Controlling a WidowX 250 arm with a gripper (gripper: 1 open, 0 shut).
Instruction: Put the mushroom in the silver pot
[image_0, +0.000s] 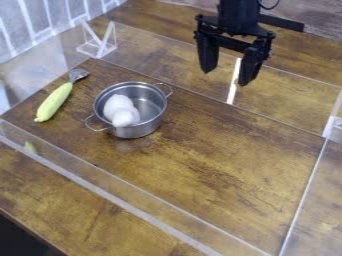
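Note:
The silver pot (131, 108) stands left of centre on the wooden table, its two loop handles at upper right and lower left. Inside it lies the mushroom (120, 109), a smooth white egg-like lump. My gripper (231, 70) hangs at the upper right, well apart from the pot, pointing down. Its black fingers (207, 54) are spread wide and nothing sits between them.
A yellow-green corn piece (54, 101) lies left of the pot. Clear plastic walls (160, 221) fence the wooden table (227, 160) on all sides. A clear plastic stand (96, 40) sits at the back left.

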